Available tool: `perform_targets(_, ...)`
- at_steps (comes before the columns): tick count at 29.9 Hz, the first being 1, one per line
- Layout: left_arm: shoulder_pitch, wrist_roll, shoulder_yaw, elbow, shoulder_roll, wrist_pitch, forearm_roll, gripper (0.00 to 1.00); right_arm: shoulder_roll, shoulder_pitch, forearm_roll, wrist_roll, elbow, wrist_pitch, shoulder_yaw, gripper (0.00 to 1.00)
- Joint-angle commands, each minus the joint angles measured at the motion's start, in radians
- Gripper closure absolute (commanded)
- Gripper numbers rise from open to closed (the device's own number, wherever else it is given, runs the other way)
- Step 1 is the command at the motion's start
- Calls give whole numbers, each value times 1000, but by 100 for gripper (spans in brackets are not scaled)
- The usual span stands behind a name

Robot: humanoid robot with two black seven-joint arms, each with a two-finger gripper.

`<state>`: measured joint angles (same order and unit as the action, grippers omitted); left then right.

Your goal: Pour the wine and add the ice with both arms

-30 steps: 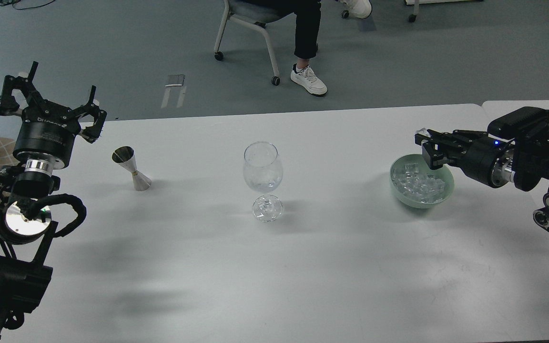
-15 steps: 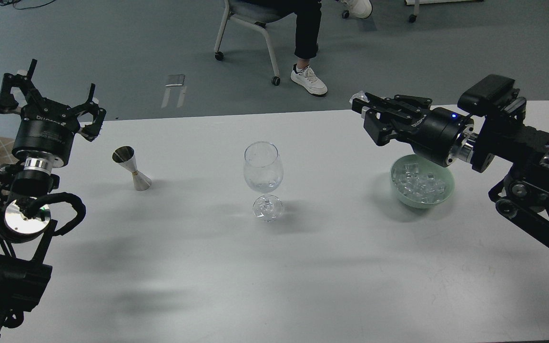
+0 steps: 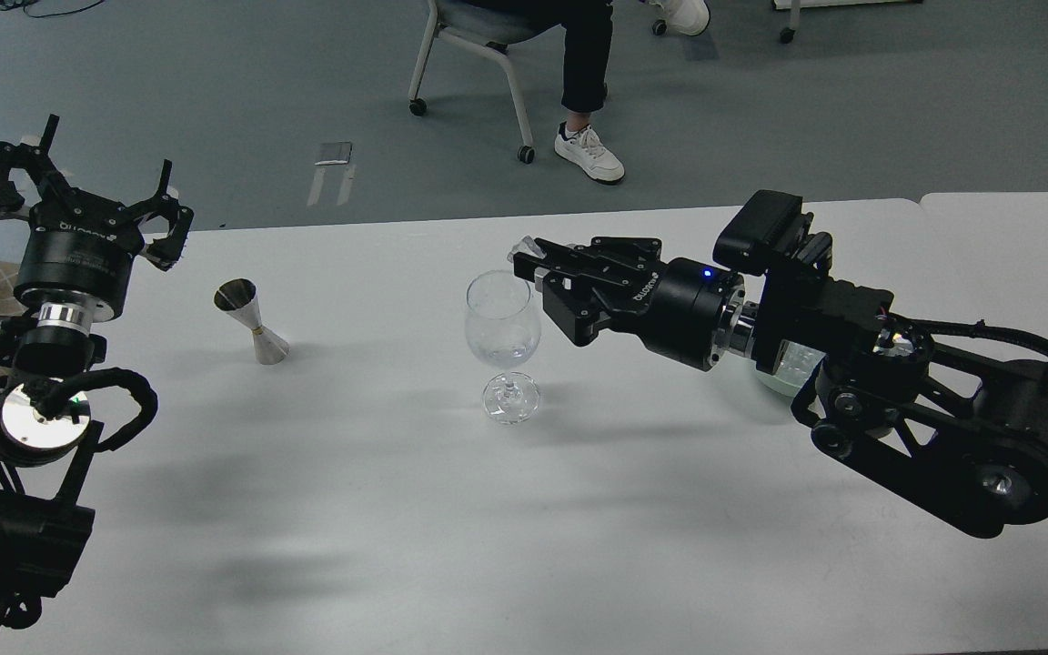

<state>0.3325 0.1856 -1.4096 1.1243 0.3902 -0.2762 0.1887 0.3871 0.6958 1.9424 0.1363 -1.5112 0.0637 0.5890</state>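
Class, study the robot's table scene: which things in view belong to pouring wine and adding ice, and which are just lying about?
Belongs to the job:
wine glass
jigger
ice cube in the right gripper
green bowl, mostly hidden
left gripper, open

Just lying about:
chair
seated person's leg
flat grey object on the floor

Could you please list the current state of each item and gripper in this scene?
wine glass: upright, a little clear liquid inside.
jigger: standing upright on the table.
ice cube: held beside the glass rim.
right gripper: shut on the cube.
left gripper: open, empty.
green bowl: mostly hidden behind the right arm.
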Motion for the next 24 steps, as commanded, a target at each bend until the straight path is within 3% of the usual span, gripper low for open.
perform_targets(1,-1,0,0,0,-1,0,0,2,-20,1,1,0,22,-1,-6,88)
perform_targets(24,-3,0,0,0,1,-3,0,2,-129,4,43,0,126,-4,-5,87)
